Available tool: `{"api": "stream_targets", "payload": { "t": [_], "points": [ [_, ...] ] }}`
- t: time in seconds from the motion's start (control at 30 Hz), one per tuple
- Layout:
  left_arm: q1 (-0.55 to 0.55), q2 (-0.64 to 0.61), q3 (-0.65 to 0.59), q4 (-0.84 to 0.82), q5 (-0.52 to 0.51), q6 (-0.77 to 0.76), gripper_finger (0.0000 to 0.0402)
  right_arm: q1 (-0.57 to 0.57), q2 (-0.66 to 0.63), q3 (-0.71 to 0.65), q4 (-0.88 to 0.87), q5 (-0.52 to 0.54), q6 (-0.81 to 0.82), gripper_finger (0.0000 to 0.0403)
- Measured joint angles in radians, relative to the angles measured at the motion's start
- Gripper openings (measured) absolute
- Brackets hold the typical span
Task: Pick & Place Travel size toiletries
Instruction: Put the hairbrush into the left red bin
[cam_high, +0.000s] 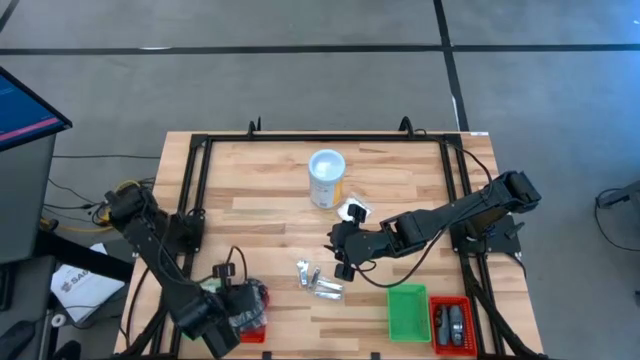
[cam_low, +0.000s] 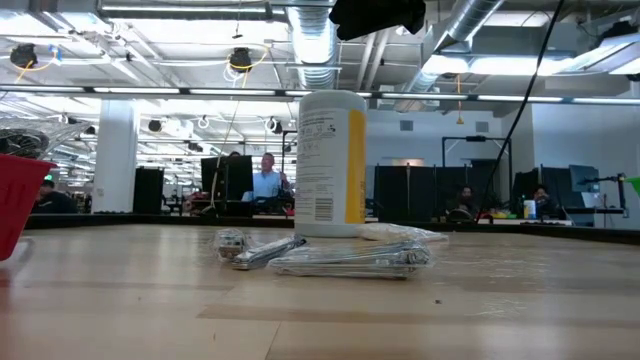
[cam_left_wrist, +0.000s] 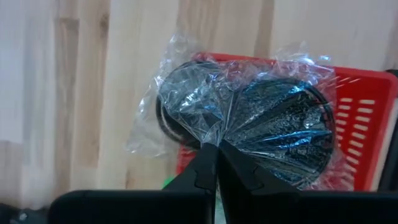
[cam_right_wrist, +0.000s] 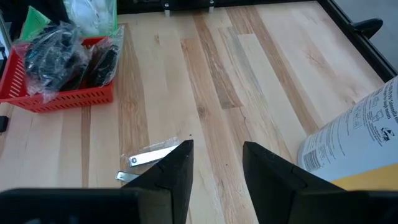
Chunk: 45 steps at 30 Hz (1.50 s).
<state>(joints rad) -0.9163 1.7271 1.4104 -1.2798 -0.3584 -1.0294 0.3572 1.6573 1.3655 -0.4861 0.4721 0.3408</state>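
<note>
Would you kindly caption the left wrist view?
Left gripper shut on a clear-wrapped black round packet above a red tray.

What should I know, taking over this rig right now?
Left gripper: shut on a clear-wrapped black round packet, over the left red tray at the table's front left.
Right gripper: open, empty, at mid-table near the white tub.
Done: several dark packets lie in the left red tray; dark pieces sit in the right red tray.
Left: silver wrapped packets loose at front centre, a white packet beside the tub. The green tray looks empty.
</note>
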Motion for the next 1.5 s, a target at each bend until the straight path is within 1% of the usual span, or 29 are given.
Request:
{"api": "stream_targets", "payload": {
  "t": [0.17,0.47,0.67,1.03,1.2,1.5],
  "points": [
    [-0.012,0.037,0.033,-0.006,0.003,0.0,0.0,0.0,0.0,0.0,0.0,0.0,0.0,0.0129],
    [-0.043,0.089,0.036,-0.01,0.0,0.0,0.0,0.0,0.0,0.0,0.0,0.0,0.0,0.0129],
    [-0.043,0.09,0.036,-0.011,-0.012,0.0,0.0,0.0,0.0,0.0,0.0,0.0,0.0,0.0129],
    [-0.038,0.09,0.036,0.001,-0.004,0.0,0.0003,0.0,0.0,0.0,0.0,0.0,0.0,0.0129],
    [-0.038,0.09,0.036,0.001,-0.004,0.0,0.0026,0.0,0.0,0.0,0.0,0.0,0.0,0.0129],
    [-0.038,0.079,0.036,0.0,-0.002,0.0,0.0108,0.0,0.0,0.0,0.0,0.0,0.0,0.0129]
  ]
}}
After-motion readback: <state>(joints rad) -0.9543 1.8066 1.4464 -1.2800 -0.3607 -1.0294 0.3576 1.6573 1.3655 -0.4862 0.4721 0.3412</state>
